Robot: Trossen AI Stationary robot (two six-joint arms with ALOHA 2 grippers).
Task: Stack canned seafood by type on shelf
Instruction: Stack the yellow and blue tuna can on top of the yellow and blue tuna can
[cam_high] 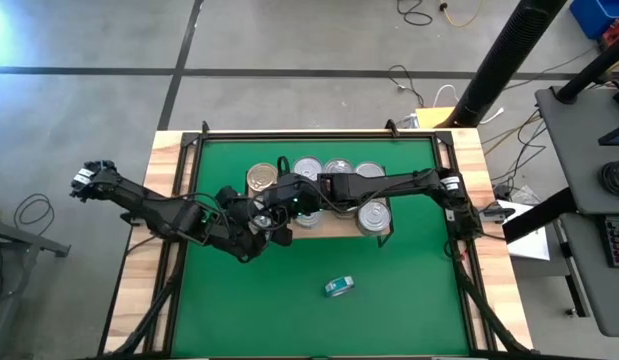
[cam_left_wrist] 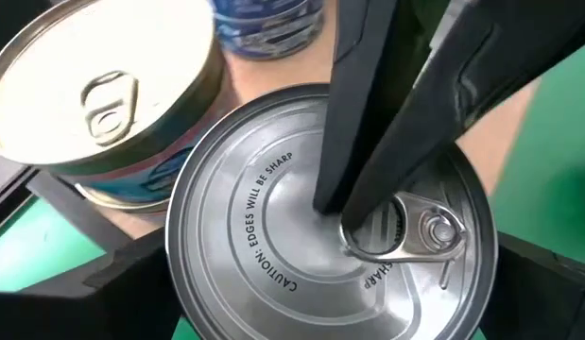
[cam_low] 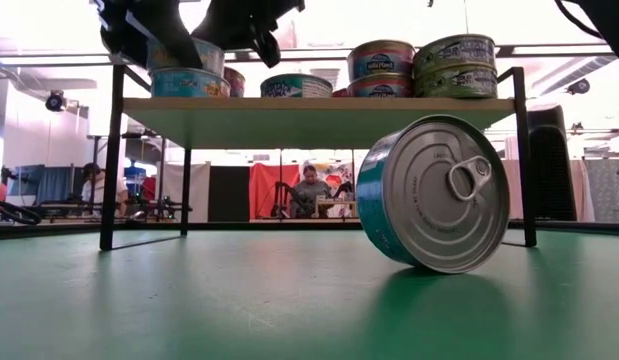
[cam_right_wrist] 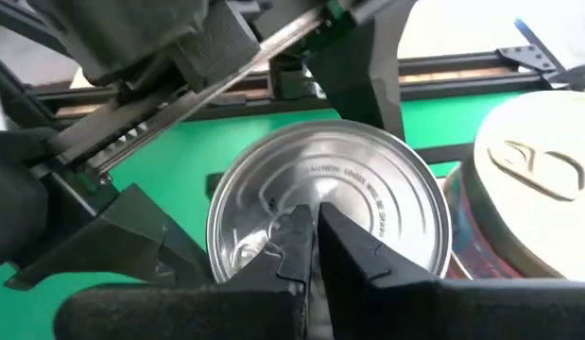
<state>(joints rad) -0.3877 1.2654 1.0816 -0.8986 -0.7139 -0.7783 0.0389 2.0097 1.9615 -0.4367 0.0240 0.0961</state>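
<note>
Your left gripper [cam_left_wrist: 330,312] stands wide around a silver tin [cam_left_wrist: 325,217] on the shelf [cam_low: 319,108]; your right gripper [cam_right_wrist: 311,236], pinched shut, presses at a slant on the tin's lid, directly beneath it.

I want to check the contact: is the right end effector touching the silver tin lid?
Touching. In the left wrist view, the shut right end effector presses its tips on the silver tin lid.

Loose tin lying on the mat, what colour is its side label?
Teal, with a silver lid; the tin shows best in the low view.
</note>
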